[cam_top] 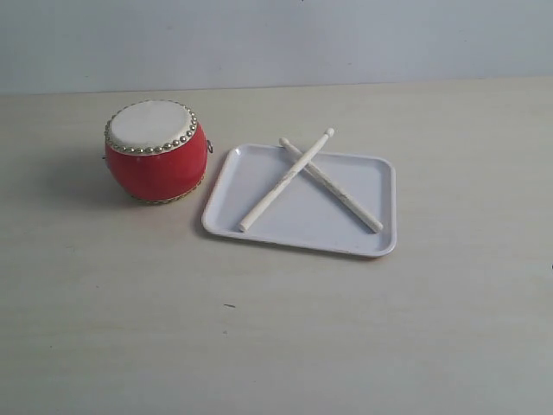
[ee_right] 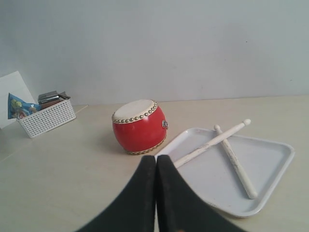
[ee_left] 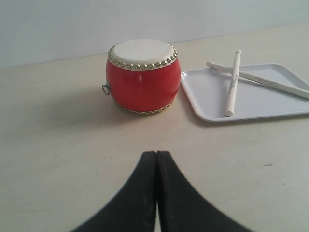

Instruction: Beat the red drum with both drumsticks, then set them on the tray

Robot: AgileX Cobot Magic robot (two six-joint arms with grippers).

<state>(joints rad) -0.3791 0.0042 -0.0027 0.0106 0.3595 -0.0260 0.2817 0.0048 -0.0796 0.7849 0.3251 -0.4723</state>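
The red drum stands upright on the pale worktop, toward the edge that runs along the wall, cream skin facing up and gold studs ringing its rim. Just beside it lies the white tray, flat on the worktop nearer the middle. From the exterior view, a thin strip of bare surface shows between the two.

Both drumsticks are on the tray, crossed like an X. One drumstick lies on top of the other drumstick, and they cross near the tips. The rounded tips reach over the tray's wall-side rim, while the butt ends rest inside the tray, toward its other long rim.

The left gripper has its black fingers pressed together with nothing between them. It hangs over bare worktop, pointed at the drum and well apart from it. The right gripper is likewise closed up tight and empty, pointed toward the drum and the tray. How near it is to the tray, I cannot tell.

A white slatted basket sits close to the wall, well apart from the drum on the side away from the tray. A blue packet is in it.
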